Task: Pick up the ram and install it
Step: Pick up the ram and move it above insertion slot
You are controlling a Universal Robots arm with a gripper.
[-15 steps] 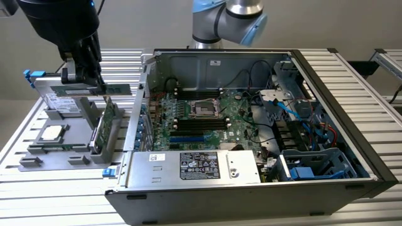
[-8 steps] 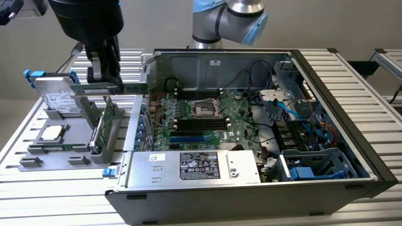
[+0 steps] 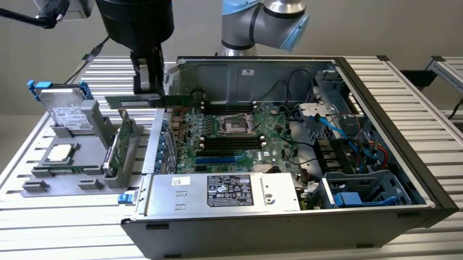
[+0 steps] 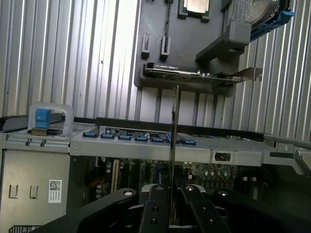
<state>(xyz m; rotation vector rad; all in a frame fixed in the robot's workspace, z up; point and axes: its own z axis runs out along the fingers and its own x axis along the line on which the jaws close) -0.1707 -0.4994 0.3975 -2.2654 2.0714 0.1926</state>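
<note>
While the black two-fingered gripper (image 4: 172, 189) pinched the long, thin green ram stick (image 3: 129, 101) at mid-length, narrowly closed, the motherboard's black memory slots (image 3: 230, 143) lay below it, toward the exterior view's right, roughly parallel to the stick.

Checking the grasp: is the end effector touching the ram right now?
Touching. The wrist view shows the ram edge-on, pinched in the end effector with no gap. The exterior view shows it hanging level beneath the end effector.
</note>
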